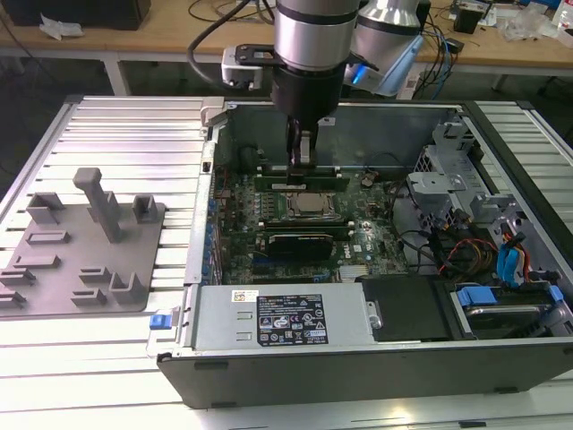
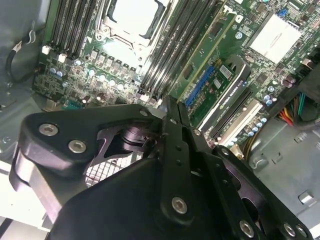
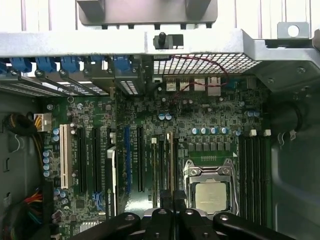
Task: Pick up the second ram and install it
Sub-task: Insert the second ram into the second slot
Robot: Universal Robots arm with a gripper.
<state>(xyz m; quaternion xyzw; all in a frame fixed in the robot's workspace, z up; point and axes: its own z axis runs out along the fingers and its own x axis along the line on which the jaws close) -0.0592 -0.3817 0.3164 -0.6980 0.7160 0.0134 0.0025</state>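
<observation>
In the exterior view, my arm reaches down into the open computer case (image 1: pixel 358 358) that sits on the counter (image 1: pixel 116 134). My tool (image 1: pixel 302 159) is at the far part of the green board inside. Its tip meets the top edge of the second ram (image 1: pixel 327 172), near the stick's middle. The stick hangs from my tool above the board, just behind the shiny square chip (image 1: pixel 309 204). A grey block plate (image 1: pixel 81 260) lies well apart, at the exterior view's left.

In the second wrist view, the black fingers (image 2: pixel 175 150) of my tool (image 2: pixel 170 102) are squeezed close together. The tip hangs over the end of the long black slots (image 2: pixel 165 55).

In the first wrist view, my tool (image 3: pixel 172 197) is clenched on the thin top edge of the second ram (image 3: pixel 170 160). The stick runs straight out from between the fingertips, beside the square chip (image 3: pixel 212 195).
</observation>
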